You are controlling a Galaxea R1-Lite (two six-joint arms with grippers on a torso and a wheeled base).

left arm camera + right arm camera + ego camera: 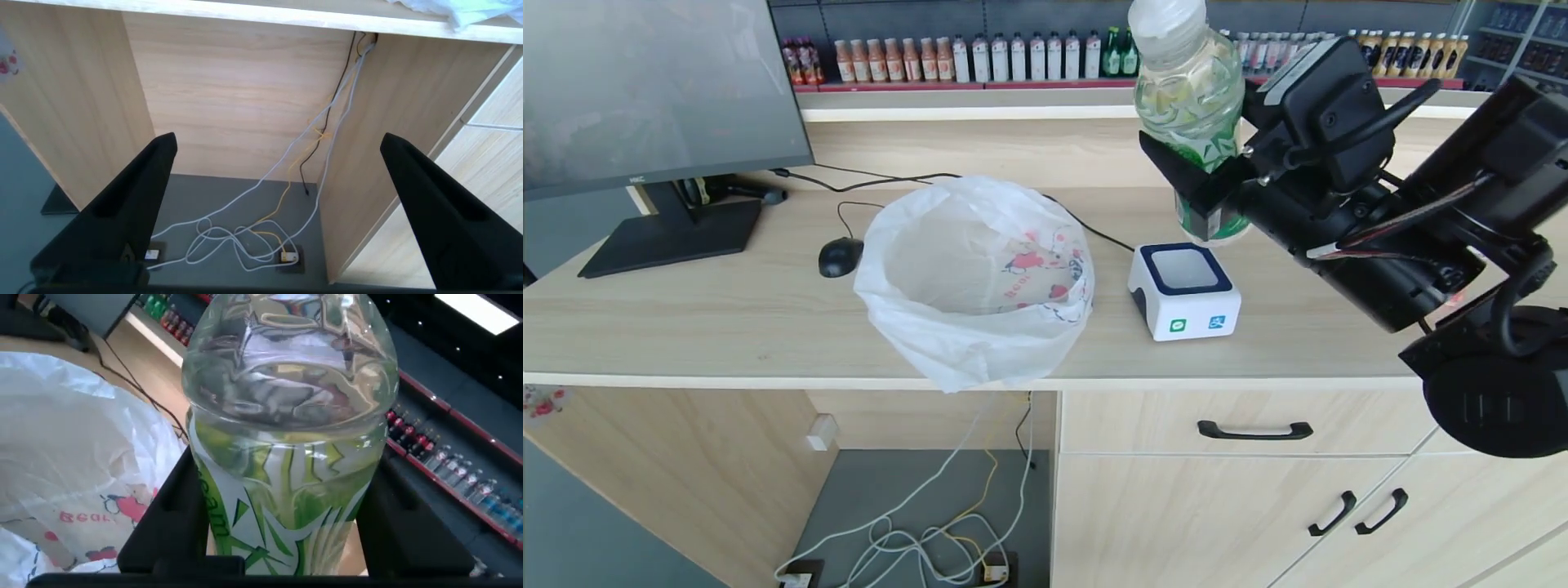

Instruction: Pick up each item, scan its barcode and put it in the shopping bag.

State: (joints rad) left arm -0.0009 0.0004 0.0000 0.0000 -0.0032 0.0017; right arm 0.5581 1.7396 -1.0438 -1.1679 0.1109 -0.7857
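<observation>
Counter [686,327] bore a monitor [662,82], cut off at the 10 o'clock corner of the head view. The shopping bag [976,278] stood open at centre, its inside plainly visible and empty. The bottle [1188,90], cap cropped, was upright in the air at 12 o'clock of the scanner [1184,290], clamped between the fingers of the right gripper [1205,192]. The mouse [840,256] lay at 10 o'clock of the bag. The left gripper [278,143], fingers spread wide, hung below the counter, facing cables [245,237].
</observation>
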